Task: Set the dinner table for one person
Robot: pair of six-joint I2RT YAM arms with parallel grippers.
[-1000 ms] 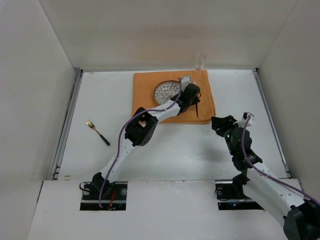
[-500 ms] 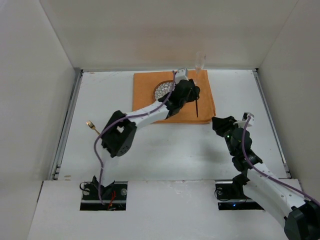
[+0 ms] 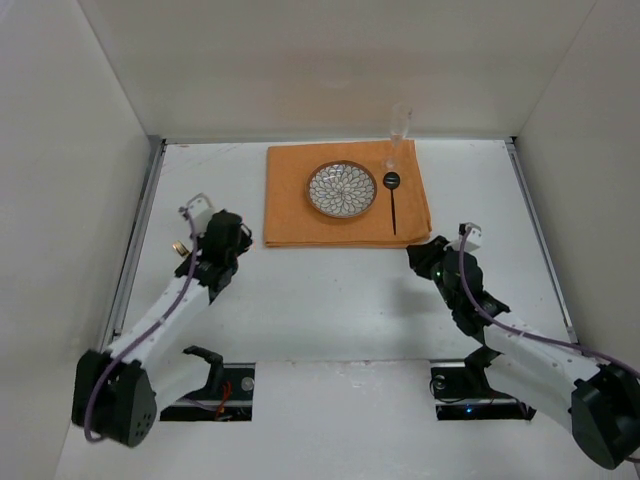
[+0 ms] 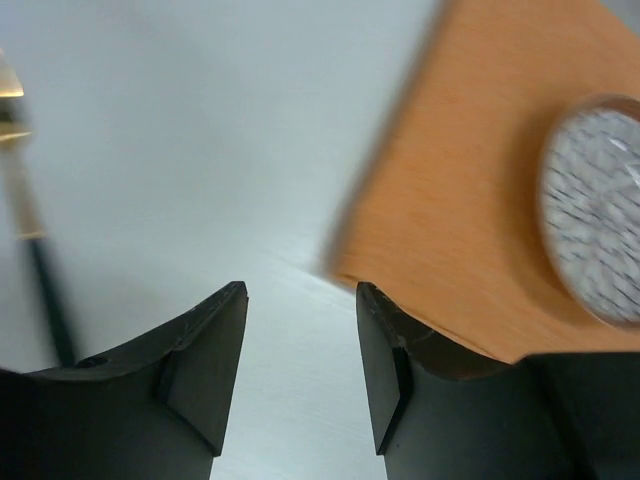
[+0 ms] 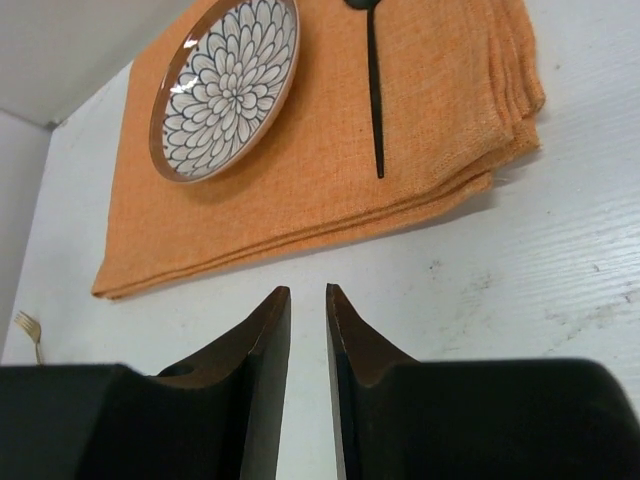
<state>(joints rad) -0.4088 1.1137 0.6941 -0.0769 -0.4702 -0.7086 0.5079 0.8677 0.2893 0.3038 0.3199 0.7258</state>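
the cloth (image 3: 290, 200) is plain orange. the plate (image 3: 341, 189) is white with dark petals and a brown rim. the spoon (image 3: 393, 205) is black. the fork (image 4: 22, 200) is gold with a black handle. the table (image 3: 330, 290) is white.

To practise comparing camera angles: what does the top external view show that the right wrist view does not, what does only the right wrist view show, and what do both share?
Only the top external view shows the clear glass at the cloth's far edge and the left gripper. Only the right wrist view shows the right fingers up close, with a narrow gap between them and nothing held. Both show the patterned plate and the black spoon lying on the orange cloth, which rests on the dinner table.
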